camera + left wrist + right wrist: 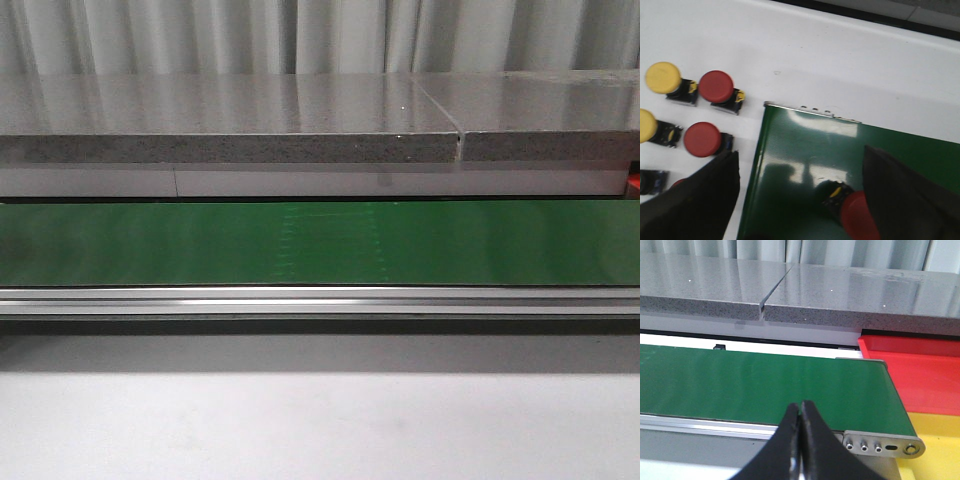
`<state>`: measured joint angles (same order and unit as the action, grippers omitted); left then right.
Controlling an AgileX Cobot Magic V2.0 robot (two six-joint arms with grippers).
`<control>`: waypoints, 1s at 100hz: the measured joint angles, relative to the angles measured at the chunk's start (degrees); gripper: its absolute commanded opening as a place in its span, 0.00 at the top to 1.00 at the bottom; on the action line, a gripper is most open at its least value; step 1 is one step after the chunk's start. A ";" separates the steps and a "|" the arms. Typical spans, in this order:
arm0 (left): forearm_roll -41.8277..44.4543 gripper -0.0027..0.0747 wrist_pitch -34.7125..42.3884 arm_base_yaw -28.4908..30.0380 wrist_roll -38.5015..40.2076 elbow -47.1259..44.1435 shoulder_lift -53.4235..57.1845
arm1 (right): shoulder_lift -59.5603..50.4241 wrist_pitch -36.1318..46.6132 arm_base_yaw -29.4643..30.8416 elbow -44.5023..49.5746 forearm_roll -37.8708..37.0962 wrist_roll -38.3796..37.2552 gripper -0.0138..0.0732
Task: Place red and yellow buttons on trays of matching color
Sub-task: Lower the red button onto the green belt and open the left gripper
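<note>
Your left gripper point(800, 200) is spread open over a red button point(857, 220) lying on the green belt point(805, 145). Right gripper point(801, 440): fingers together, empty, near the red tray point(920, 365).

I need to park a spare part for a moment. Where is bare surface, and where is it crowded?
Free: the green belt up to its end roller, the red tray, and the white table beyond the belt's other end. Crowded: beside that end, where red buttons and yellow buttons cluster, with one red button on the belt between the left gripper's fingers.
</note>
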<state>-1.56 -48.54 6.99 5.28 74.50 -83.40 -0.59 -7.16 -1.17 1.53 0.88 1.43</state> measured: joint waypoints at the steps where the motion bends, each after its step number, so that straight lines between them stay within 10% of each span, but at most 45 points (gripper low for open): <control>1: 0.00 0.31 0.00 0.22 0.00 -0.16 0.13 | 0.00 0.00 0.00 0.00 0.00 0.00 0.92; 100: 0.93 0.31 3.69 26.81 0.00 -16.71 0.06 | 0.00 0.00 0.00 0.00 0.00 0.00 0.92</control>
<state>-0.63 -44.85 33.80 5.28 57.79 -83.34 -0.59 -7.16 -1.17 1.53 0.88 1.43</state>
